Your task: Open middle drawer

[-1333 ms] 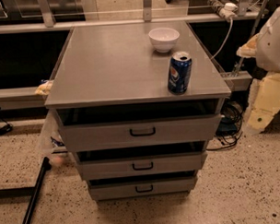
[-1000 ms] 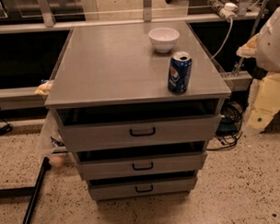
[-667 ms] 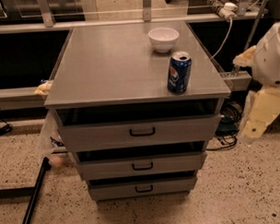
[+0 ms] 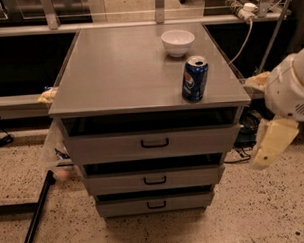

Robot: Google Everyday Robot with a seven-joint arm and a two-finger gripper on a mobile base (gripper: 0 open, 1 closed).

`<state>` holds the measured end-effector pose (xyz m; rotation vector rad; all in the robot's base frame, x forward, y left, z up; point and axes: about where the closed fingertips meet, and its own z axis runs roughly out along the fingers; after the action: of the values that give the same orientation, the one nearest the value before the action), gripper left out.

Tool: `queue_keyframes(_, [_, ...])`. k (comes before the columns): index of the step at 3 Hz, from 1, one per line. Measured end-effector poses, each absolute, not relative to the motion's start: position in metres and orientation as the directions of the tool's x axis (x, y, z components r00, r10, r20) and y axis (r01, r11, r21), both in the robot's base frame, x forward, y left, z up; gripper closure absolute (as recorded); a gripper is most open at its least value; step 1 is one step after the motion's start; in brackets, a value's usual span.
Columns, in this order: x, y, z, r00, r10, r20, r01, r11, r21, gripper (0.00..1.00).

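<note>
Squarely front-on, middle drawer (image 4: 154, 179), long axis left-right; gripper (image 4: 264, 156) well apart, rightward.

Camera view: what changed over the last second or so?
End effector, right of the cabinet, moved lower and slightly left, toward drawer height, touching nothing. Middle drawer, can and bowl are unchanged.

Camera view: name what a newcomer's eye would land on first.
The blue soda can and white bowl stand out on the grey cabinet top. Below it, the middle drawer sits between a taller and a smaller one. The gripper hangs right of the cabinet, touching nothing.
</note>
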<state>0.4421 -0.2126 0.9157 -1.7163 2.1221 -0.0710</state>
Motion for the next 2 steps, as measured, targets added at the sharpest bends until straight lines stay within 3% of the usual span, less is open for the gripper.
queue_keyframes(1, [0.451,-0.195,0.825,-0.108,-0.929,-0.355,-0.958,0.193,-0.214,0.00])
queue_keyframes(2, [0.469,-0.192,0.792,-0.104,-0.918,-0.383,-0.954,0.201,-0.223,0.00])
